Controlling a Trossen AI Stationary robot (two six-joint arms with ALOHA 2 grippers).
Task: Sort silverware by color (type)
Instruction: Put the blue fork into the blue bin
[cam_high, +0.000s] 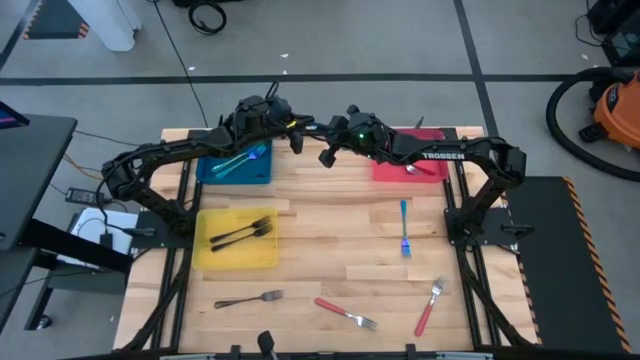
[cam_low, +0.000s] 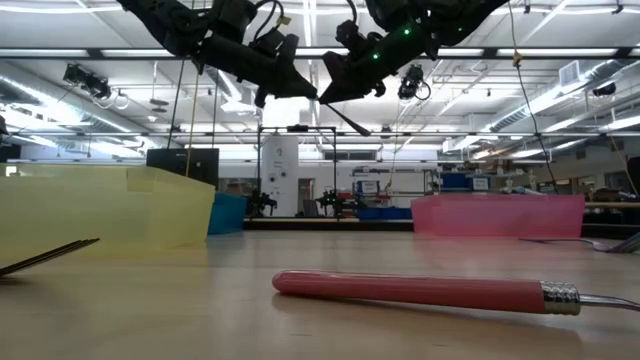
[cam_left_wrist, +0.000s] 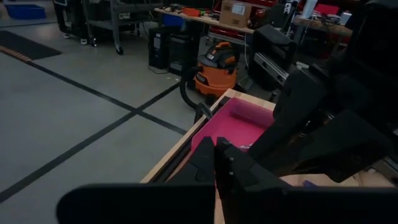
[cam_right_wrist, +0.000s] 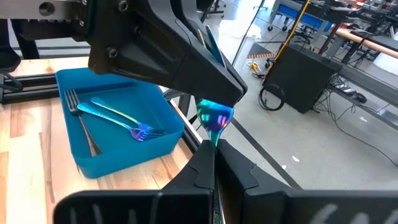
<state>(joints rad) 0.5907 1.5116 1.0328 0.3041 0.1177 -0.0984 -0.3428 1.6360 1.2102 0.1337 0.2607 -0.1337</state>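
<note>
High view: the two arms meet over the far middle of the table (cam_high: 330, 210), with the left gripper (cam_high: 293, 137) and right gripper (cam_high: 325, 153) nearly touching, between the blue tray (cam_high: 205, 172) and the red tray (cam_high: 385, 172). Two black forks lie in the yellow tray (cam_high: 215, 258). Four loose forks remain on the bare wood: a blue fork (cam_high: 404, 228), a black fork (cam_high: 248, 299) and two red ones (cam_high: 345, 313) nearer the front.

Low view: both grippers hang high above the table, and a thin dark rod, probably the held fork (cam_low: 345, 118), slants between them. A red fork handle (cam_low: 410, 290) lies in front, round and smooth.

Left wrist view: the right arm fills the frame over the red tray (cam_left_wrist: 233, 124); whether the left gripper is clamped I cannot tell.

Right wrist view: the right gripper (cam_right_wrist: 210, 149) has its fingers narrowed on the held fork (cam_right_wrist: 214, 117), whose shiny blue end reaches up to the tip of the left gripper (cam_right_wrist: 217, 99). Other blue forks (cam_right_wrist: 118, 115) lie in the blue tray (cam_right_wrist: 124, 155).

These forks look light, stiff and slick. I judge a pinch across mid-handle is safest, since a hold near either end may let the fork pivot or slip
</note>
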